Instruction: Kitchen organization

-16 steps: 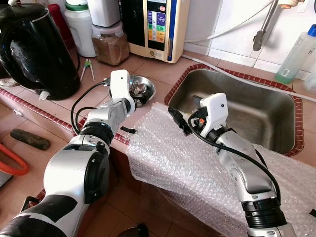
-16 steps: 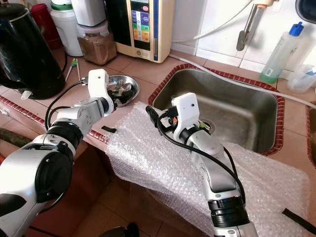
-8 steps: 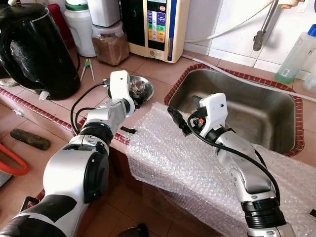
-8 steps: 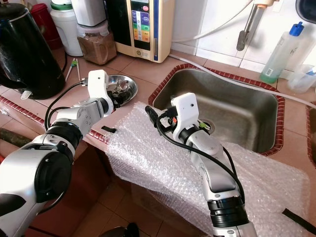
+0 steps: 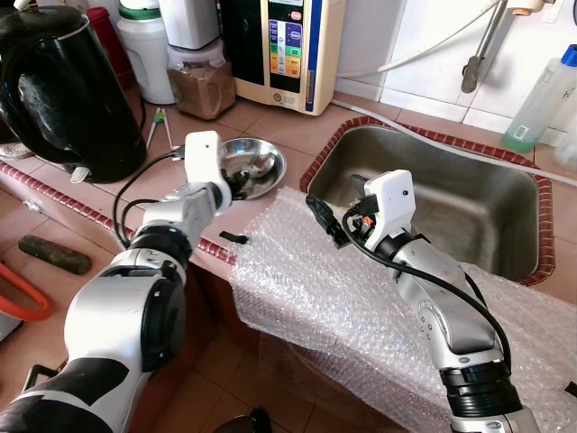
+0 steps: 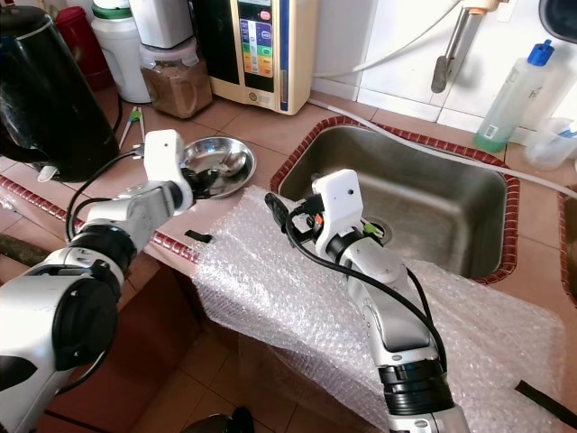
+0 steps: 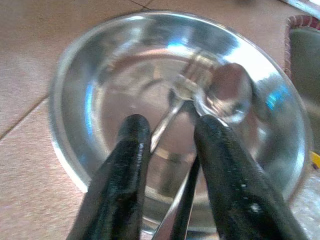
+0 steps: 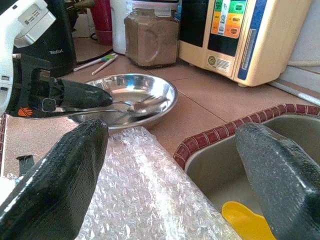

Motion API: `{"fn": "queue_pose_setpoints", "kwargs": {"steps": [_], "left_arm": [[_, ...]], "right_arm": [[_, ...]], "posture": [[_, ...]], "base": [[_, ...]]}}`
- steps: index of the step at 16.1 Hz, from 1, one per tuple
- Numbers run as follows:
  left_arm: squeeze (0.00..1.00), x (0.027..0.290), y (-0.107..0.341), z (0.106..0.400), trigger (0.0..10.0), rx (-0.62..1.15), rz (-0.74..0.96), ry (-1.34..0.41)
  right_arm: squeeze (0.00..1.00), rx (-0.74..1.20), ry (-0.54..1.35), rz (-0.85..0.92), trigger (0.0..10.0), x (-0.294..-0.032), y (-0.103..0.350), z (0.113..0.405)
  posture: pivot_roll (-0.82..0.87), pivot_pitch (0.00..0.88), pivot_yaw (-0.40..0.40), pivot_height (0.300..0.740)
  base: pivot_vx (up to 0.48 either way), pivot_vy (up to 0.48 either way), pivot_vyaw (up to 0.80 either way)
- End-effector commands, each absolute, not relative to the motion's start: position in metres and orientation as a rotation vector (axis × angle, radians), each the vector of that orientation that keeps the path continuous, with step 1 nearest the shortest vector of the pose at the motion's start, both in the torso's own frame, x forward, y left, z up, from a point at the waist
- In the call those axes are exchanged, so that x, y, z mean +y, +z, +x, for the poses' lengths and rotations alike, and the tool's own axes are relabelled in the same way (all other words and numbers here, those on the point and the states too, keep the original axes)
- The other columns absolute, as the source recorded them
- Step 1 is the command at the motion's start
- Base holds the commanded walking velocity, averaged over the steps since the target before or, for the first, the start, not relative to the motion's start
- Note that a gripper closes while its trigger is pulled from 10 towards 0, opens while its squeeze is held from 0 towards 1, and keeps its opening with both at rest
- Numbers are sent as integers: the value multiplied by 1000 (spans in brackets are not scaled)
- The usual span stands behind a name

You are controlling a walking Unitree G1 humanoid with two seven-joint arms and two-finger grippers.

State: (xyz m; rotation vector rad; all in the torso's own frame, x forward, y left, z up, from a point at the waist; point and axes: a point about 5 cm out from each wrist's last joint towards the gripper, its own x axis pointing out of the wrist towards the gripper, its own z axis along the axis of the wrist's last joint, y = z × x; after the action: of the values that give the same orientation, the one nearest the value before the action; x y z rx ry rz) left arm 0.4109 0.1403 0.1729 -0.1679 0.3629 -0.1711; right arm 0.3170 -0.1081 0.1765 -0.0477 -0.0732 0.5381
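Your left tool [image 7: 167,150] reached over the near rim of a steel bowl [image 5: 266,180] on the tiled tabletop [image 5: 297,126]. Its two black fingers [image 7: 125,165] were a little apart, with a spoon [image 7: 225,92] lying between them; the spoon's handle ran back between the fingers and its head rested in the bowl just past the fingertips. A fork [image 7: 182,92] lay beside the spoon, its tines next to the spoon's head. You could not tell from the wrist view whether the fingers were pressing the handle or only straddling it.

Your right tool [image 8: 175,165] hovered over the edge of a sheet of bubble wrap [image 5: 361,298] draped over the tabletop's front, at the near left corner of the sink [image 5: 451,180]. Its fingers [image 8: 60,175] were spread wide and held nothing. The bowl sat ahead of this tool and to its left, touching the wrap's edge. A yellow object [image 8: 245,220] lay in the sink below this tool.

Beyond the left tool stood a black kettle [image 5: 68,90], a jar of brown powder [image 5: 203,86] and a cream water unit [image 5: 288,50]. A green bottle [image 5: 541,99] stood behind the sink, well away from the right tool.
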Motion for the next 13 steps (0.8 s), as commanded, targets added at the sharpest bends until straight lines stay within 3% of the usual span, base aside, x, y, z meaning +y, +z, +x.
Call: {"fn": "queue_pose_setpoints", "kwargs": {"steps": [1, 8, 13], "left_arm": [[0, 144, 166, 409, 0, 383, -160, -164], [0, 155, 178, 412, 0, 333, -143, -152], [0, 144, 202, 418, 0, 243, -143, -210]], "right_arm": [[0, -85, 549, -57, 10000, -107, 180, 318], [0, -87, 550, -66, 10000, -109, 182, 320], [0, -87, 554, -68, 10000, -107, 181, 320]], "posture": [[-119, 54, 45, 740], [-119, 47, 36, 740], [-116, 42, 34, 740]], "base": [[0, 0, 0], [0, 0, 0], [0, 0, 0]]}}
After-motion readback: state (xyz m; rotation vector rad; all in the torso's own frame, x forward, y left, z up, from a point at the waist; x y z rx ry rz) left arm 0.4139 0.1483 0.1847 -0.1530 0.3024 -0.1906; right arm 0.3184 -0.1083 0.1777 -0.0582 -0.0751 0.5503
